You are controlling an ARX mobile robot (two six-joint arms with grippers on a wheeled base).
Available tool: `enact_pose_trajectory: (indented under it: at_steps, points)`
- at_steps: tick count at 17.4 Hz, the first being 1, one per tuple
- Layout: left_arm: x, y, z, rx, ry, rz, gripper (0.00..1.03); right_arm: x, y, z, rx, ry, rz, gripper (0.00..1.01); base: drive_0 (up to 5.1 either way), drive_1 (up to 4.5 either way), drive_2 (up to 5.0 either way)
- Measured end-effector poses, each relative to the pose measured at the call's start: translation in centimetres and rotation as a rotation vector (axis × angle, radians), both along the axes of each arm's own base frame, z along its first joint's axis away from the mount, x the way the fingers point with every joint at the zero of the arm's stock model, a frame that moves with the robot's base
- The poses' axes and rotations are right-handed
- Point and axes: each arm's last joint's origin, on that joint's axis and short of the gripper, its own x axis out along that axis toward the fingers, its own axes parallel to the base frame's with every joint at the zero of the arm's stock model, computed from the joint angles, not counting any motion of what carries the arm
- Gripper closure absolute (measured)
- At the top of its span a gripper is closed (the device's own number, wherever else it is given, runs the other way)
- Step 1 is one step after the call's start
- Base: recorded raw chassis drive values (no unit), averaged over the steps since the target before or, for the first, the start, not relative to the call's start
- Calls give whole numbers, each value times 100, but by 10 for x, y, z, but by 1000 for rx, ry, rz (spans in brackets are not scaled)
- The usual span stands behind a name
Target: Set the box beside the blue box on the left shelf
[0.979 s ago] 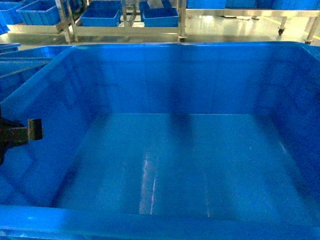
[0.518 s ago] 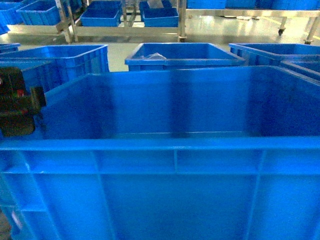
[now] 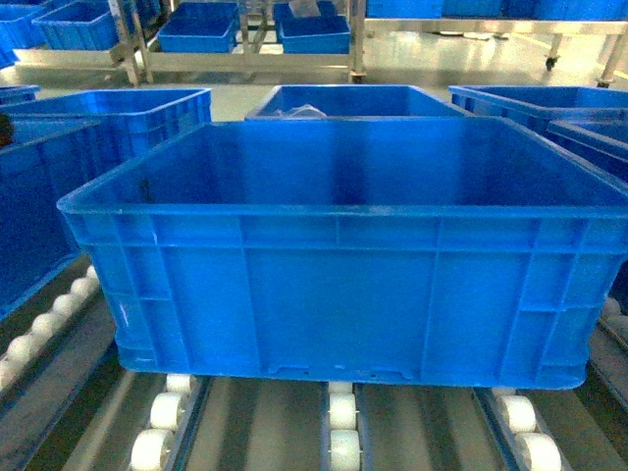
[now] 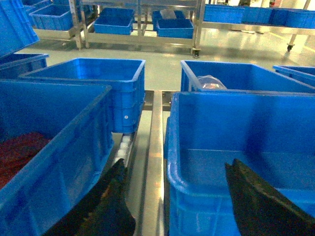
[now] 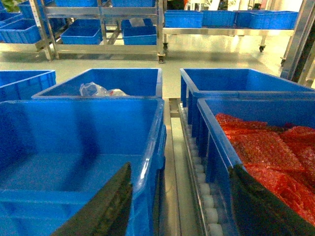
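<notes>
Box (image 3: 339,294) sits flat on the shelf (image 3: 339,432) rollers, empty — placement looks essentially done; only backing the arms away seems left. Left gripper (image 4: 177,196) spread wide astride the box's left wall, holding nothing; right gripper (image 5: 179,206) likewise open over its right wall. Neighbouring crate (image 4: 54,147) just beside on the left, narrow gaps either side. More crates (image 3: 353,101) behind.
</notes>
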Motion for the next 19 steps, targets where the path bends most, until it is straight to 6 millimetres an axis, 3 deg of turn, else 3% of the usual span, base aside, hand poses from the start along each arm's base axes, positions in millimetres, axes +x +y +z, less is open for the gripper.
enact_pose_trajectory:
  at_steps: [4,5,9,11,13,19]
  points:
    - [-32,18,-13,25,-1,-6,93,-30,-14,-20,-20,-4,-5,94,0,0,0]
    - [-38,20,-15,25,-6,-7,101,-36,-14,-23,-23,-3,-3,100,0,0,0]
    - [-61,37,-23,24,-5,12,101,-56,-14,-34,-25,-3,-2,100,0,0,0]
    - [-68,36,-32,24,1,-10,101,-63,-14,-37,-25,-1,-2,100,0,0,0]
    - [-78,36,-26,24,-31,-10,101,-72,-14,-44,-25,-12,-2,100,0,0,0]
    - [-84,36,-25,24,-32,-10,101,-78,-14,-42,-25,-25,-2,100,0,0,0]
